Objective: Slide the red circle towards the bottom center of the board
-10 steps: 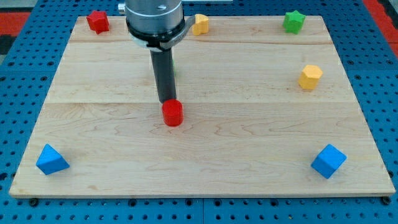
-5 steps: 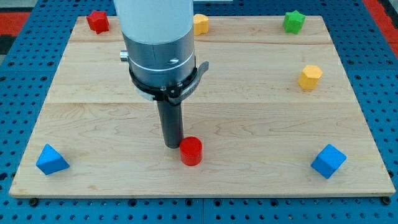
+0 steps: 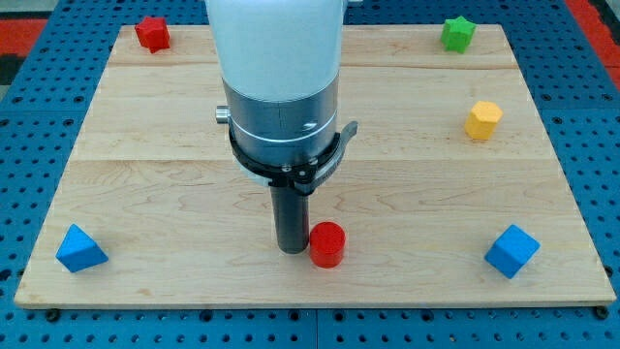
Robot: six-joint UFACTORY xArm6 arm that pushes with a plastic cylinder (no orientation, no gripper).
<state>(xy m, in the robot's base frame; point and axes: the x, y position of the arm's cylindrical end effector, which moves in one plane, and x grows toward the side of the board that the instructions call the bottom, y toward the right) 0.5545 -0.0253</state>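
The red circle (image 3: 327, 243) is a short red cylinder standing on the wooden board (image 3: 145, 194), near the bottom centre. My tip (image 3: 290, 249) touches the board just left of the red circle and against its left side. The rod rises straight up from it into the white arm, which fills the view's top centre and hides the board behind it.
A red star (image 3: 151, 33) lies at top left and a green star (image 3: 457, 33) at top right. A yellow hexagon (image 3: 482, 120) is at mid right. A blue triangle (image 3: 78, 250) is at bottom left and a blue cube (image 3: 511, 251) at bottom right.
My tip and the red circle have moved down and to the right together, from mid-board to near the bottom centre. The arm now hides the yellow block at the top.
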